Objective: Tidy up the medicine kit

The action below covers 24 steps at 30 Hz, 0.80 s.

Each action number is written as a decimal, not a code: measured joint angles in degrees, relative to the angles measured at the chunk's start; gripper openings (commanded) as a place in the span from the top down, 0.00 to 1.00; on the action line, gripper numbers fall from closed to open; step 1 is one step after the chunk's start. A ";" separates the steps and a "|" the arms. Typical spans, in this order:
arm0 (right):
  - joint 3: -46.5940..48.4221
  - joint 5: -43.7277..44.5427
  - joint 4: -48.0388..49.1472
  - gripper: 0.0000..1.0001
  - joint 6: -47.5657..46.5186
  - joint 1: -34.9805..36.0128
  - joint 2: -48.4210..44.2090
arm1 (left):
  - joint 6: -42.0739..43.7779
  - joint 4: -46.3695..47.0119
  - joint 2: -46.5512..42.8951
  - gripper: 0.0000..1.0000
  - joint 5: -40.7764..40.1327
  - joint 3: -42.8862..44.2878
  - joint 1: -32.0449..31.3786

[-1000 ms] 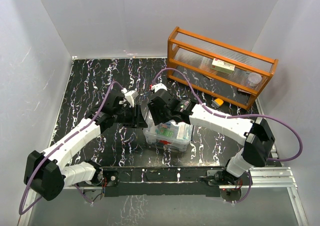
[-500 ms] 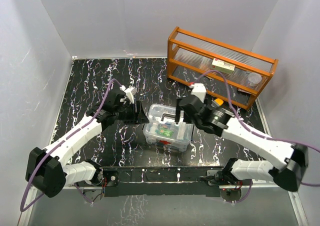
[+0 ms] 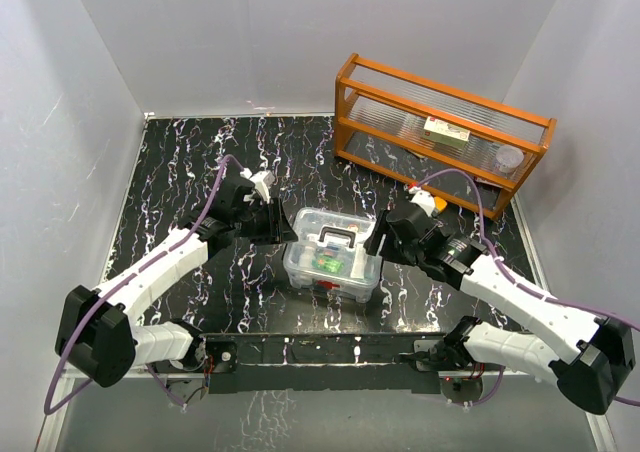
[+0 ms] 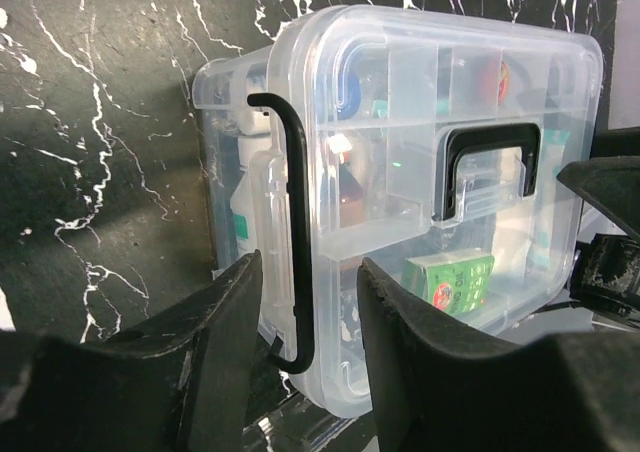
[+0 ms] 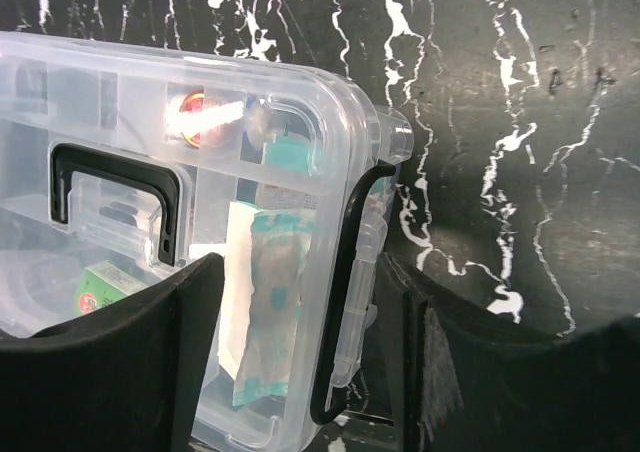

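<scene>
A robot lab cell: white panel walls (image 3: 90, 92) box in a black marbled tabletop (image 3: 190, 162)

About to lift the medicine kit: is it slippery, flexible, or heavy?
The medicine kit looks like smooth clear plastic, so a grip may slip. Its thin walls probably flex under a hard squeeze. The small green box inside suggests light contents that may shift if tilted.

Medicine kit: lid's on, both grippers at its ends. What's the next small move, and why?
Probably close each gripper on the black latch it straddles, to secure the lid. The lid sits on the medicine kit; the left gripper stands open around the left latch, the right gripper open around the right latch.
</scene>
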 measured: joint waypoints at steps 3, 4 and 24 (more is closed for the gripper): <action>-1.25 -2.08 2.51 0.45 0.66 -0.81 -0.44 | -0.17 0.50 0.13 0.61 -0.48 0.00 0.04; -1.55 -2.62 3.28 0.45 0.63 -1.07 -0.52 | -0.33 0.63 0.15 0.62 -0.85 0.00 0.11; 7.37 -5.77 15.47 0.32 -7.39 -6.19 16.96 | -0.85 -0.52 6.45 0.35 -17.27 7.37 0.72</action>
